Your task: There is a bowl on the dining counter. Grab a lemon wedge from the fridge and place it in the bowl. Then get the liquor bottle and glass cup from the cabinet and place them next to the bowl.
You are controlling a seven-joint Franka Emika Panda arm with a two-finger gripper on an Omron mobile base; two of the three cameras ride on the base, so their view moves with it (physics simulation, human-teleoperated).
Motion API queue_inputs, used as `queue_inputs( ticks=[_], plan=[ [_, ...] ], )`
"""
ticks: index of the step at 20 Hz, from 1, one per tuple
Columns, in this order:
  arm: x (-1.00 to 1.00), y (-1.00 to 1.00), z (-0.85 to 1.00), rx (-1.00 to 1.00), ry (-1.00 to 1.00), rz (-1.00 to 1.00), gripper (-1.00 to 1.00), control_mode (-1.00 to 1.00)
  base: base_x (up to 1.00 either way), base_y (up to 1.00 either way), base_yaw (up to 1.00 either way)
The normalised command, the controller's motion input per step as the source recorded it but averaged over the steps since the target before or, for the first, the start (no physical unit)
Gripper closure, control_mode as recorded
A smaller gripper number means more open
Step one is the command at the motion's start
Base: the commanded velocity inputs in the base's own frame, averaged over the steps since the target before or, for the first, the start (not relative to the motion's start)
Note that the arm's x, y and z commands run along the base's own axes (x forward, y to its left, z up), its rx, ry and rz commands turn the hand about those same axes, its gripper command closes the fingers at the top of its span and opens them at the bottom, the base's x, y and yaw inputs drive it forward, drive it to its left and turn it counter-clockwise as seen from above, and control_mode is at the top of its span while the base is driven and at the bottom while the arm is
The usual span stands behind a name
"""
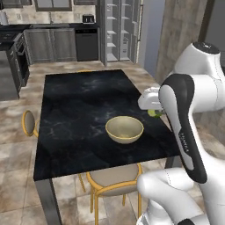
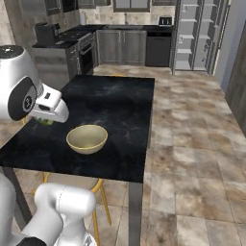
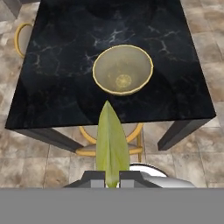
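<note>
Above the dining counter (image 3: 52, 65), tool (image 3: 112, 178) clamped on lemon wedge (image 3: 111, 144), near bowl (image 3: 123, 70)

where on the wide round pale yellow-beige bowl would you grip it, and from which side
Probably the thin rim of the wide round pale yellow-beige bowl, pinched from above with one finger inside and one outside. It sits upright and open on the black marbled dining counter, too wide to span. First the gripper must release the yellow-green lemon wedge.
</note>
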Motion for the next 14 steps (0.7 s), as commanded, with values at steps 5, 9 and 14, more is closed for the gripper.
queue_inputs(
  ticks=[5, 9, 14],
  plan=[
    [0.27, -0.01, -0.3, 0.0, 0.13, 0.0, 1.0, -1.0, 0.0, 0.0, 0.0],
    [0.35, -0.06, -0.23, 0.01, 0.16, 0.0, 1.0, -1.0, 0.0, 0.0, 0.0],
    [0.47, -0.05, -0.22, 0.0, 0.17, 0.0, 1.0, -1.0, 0.0, 0.0, 0.0]
  ],
)
